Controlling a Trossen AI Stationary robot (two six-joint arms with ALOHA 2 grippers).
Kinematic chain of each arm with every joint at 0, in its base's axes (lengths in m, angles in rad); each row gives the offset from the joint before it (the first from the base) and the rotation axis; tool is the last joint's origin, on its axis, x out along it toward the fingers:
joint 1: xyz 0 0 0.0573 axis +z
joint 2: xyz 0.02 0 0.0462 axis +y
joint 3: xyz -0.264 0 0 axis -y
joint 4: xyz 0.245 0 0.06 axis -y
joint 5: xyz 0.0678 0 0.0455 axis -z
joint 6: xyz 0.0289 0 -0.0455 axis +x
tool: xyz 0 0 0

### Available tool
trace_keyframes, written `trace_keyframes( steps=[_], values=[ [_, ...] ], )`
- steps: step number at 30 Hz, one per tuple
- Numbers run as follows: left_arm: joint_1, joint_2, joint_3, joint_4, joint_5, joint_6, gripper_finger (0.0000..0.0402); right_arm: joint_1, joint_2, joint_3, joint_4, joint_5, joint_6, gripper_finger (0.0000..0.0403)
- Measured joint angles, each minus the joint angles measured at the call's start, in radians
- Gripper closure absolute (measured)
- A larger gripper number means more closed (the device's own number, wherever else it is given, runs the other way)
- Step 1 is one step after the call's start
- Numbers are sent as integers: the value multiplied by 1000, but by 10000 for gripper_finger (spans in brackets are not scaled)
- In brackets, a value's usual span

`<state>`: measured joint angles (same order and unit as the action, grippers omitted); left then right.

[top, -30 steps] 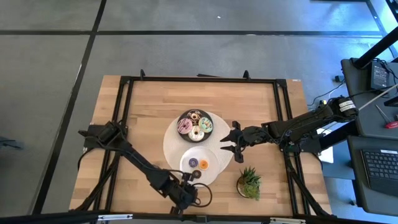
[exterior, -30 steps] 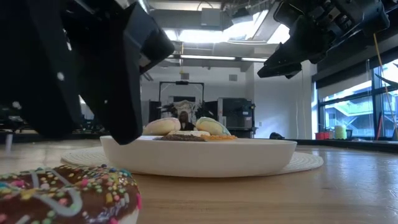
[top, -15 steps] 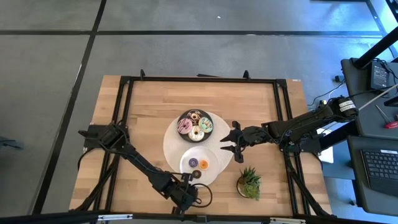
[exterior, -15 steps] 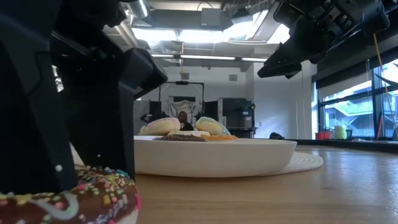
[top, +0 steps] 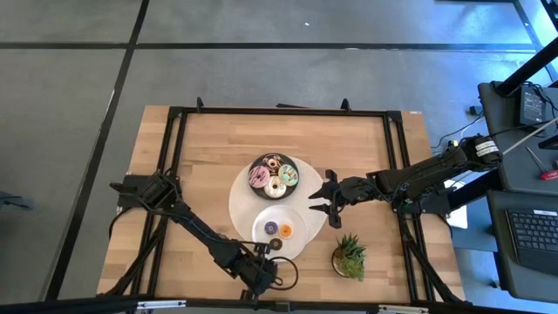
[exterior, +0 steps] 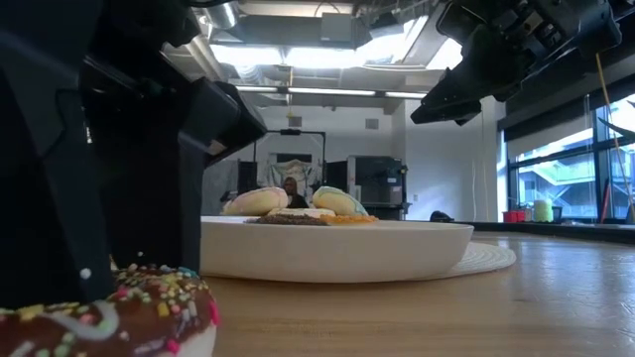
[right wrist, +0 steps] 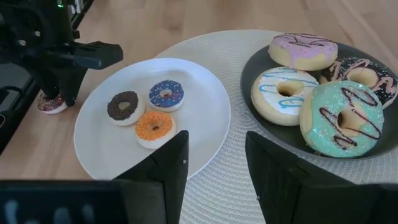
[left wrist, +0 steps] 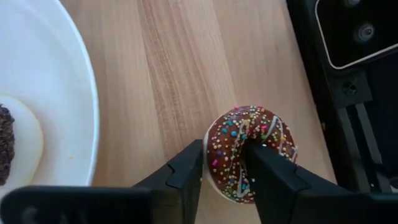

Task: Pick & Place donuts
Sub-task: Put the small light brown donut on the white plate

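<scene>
A brown iced donut with sprinkles lies on the wood near the table's near edge, beside the white plate. My left gripper stands over it from above and is closing on it. The white plate holds three mini donuts: dark brown, purple and orange. The dark plate holds pink, white, green and another brown donut. My right gripper hangs open above the mat's right edge. My left gripper is about to pinch the brown donut's ring on one side, with one finger at the hole and the other outside the rim. The fingers come from above, pointing down. The donut's underside is on the table.
A round woven mat lies under both plates. A small potted plant stands to the right of the white plate, near the near edge. A black frame rail runs close beside the donut. Bare wood lies left of the mat.
My left gripper has come down over the brown donut at the near edge, its fingers now standing around the donut's ring. The donut has shifted a little on the table. My right arm has kept still.
</scene>
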<state>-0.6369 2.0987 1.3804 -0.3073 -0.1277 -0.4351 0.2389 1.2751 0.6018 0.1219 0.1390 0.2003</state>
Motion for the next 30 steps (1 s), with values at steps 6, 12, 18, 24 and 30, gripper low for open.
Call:
trace_keyframes(
  steps=[6,12,18,24,30],
  values=[
    [0,-1,0,-2,8,1,335,0,0,0,0,0,-1,242],
    [11,-46,-3,-49,59,4,377,0,0,0,0,0,0,242],
    [48,-186,-3,-151,-14,38,385,0,0,0,-1,0,1,242],
    [120,-245,-1,-181,-233,93,385,0,0,0,-3,0,0,242],
    [242,-222,-1,-213,-98,91,385,0,0,0,-12,0,0,242]
  ],
)
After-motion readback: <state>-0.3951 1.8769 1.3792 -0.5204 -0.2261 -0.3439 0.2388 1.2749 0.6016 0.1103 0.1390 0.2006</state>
